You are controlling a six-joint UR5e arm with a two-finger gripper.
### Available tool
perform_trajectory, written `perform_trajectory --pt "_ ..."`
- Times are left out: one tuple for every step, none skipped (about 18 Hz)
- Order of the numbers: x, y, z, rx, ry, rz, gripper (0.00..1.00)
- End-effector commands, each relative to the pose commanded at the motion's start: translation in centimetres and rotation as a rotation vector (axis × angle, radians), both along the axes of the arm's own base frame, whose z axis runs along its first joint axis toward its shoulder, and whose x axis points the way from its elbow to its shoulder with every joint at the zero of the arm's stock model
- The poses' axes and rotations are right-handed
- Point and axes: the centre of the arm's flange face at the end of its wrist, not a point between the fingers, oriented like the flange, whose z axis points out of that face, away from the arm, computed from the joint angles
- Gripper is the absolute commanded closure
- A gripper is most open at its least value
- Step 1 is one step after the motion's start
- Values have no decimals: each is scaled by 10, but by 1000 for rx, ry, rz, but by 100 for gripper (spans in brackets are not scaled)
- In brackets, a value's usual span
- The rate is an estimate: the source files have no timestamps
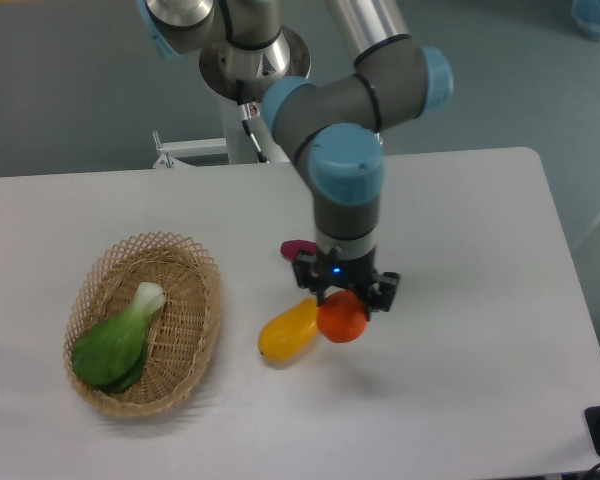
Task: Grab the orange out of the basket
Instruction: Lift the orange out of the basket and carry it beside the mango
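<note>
Your pincer (343, 305) is clenched on the orange (342, 317), held above the table's middle, well clear of the basket (202, 300) by the left edge, yet just beside the yellow mango (289, 329), so a low swing may knock it.

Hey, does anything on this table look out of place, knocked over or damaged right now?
Nothing stands out. The gripper holds the orange beside the yellow fruit, the green vegetable lies inside the upright basket, and a purple item peeks out from behind the arm. No spills or damage show.
</note>
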Motion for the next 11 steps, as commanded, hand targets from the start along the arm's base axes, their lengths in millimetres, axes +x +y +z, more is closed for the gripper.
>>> perform_trajectory --pt "-4 -4 1 1 3 3 37" --pt "-6 -6 1 -1 1 6 37" --pt "-7 -6 1 0 2 8 37" --pt "-8 -6 2 1 3 8 37" --pt "-8 -6 3 0 4 8 37" --pt "-8 -6 4 0 4 8 37" --pt "-8 -6 4 -2 5 8 38" --pt "-9 -6 4 -1 6 8 38" --pt "-9 -7 2 -2 4 11 38" --pt "-9 -8 2 -5 8 12 38" --pt "-9 -9 -1 -16 13 14 38"
